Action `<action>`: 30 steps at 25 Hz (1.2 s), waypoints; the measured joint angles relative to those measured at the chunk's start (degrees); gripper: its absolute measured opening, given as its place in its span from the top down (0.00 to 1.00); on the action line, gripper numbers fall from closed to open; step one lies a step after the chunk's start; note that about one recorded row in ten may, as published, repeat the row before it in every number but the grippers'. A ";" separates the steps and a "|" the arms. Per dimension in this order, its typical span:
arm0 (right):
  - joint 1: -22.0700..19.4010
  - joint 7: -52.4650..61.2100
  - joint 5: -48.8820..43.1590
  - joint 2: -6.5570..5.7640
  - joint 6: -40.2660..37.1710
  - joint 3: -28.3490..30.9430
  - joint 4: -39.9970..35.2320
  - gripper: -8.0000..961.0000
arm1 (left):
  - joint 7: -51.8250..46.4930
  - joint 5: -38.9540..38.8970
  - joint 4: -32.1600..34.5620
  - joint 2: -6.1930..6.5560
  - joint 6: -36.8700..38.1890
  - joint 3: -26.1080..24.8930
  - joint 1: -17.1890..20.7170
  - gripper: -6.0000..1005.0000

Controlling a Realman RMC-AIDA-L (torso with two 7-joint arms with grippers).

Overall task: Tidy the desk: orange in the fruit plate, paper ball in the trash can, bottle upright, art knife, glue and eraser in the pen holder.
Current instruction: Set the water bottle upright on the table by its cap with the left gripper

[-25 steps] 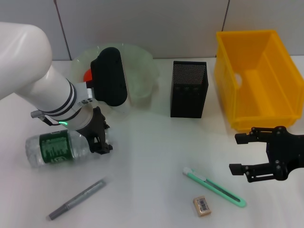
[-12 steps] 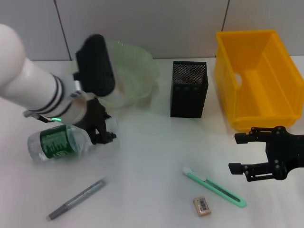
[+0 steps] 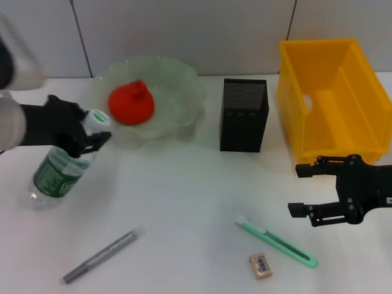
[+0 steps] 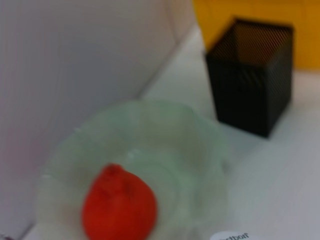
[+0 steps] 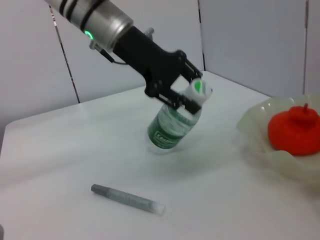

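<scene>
Near the table's left edge, we saw the left gripper (image 3: 92,131) clamped on the neck of the bottle (image 3: 58,171), which stood tilted. The orange (image 3: 130,103) lay in the fruit plate (image 3: 184,92). By the right edge, the right gripper (image 3: 300,190) hung open and empty.

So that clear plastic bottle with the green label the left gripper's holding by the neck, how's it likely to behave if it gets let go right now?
The clear plastic bottle with the green label leans, base on the white table, so it would probably topple. Being round, it would likely roll. It looks mostly empty, so probably light and easily nudged. The left gripper clamps just under the cap; the right gripper hangs open by the yellow bin.
</scene>
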 joint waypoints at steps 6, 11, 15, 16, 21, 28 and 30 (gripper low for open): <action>1.04 -0.02 0.09 -0.01 0.02 -0.32 0.31 0.13 | 1.04 -8.66 1.25 -0.06 0.32 -5.13 4.18 0.55; 1.56 -0.01 0.18 -0.01 0.01 -0.06 1.41 0.13 | 4.06 -23.92 0.70 0.00 1.10 -9.84 8.96 0.55; 1.61 -0.01 0.65 -0.01 0.01 -0.05 1.58 0.13 | 5.06 -27.13 0.45 -0.02 1.30 -10.23 10.10 0.55; 1.65 -0.03 1.04 -0.01 0.01 -0.18 1.64 0.13 | 5.92 -30.40 -0.29 -0.08 1.54 -10.31 10.89 0.55; 1.77 -0.34 1.51 -0.01 0.01 -0.60 1.68 0.13 | 11.83 -38.97 -9.02 -0.16 1.04 -11.53 10.38 0.55; 2.09 -0.81 1.65 -0.01 0.00 -0.60 3.03 0.13 | 19.56 -43.61 -19.32 -0.04 0.51 -16.34 6.85 0.55; 2.13 -1.09 1.65 -0.01 0.01 -0.48 3.38 0.13 | 21.32 -43.62 -22.35 -0.07 0.39 -17.65 5.41 0.55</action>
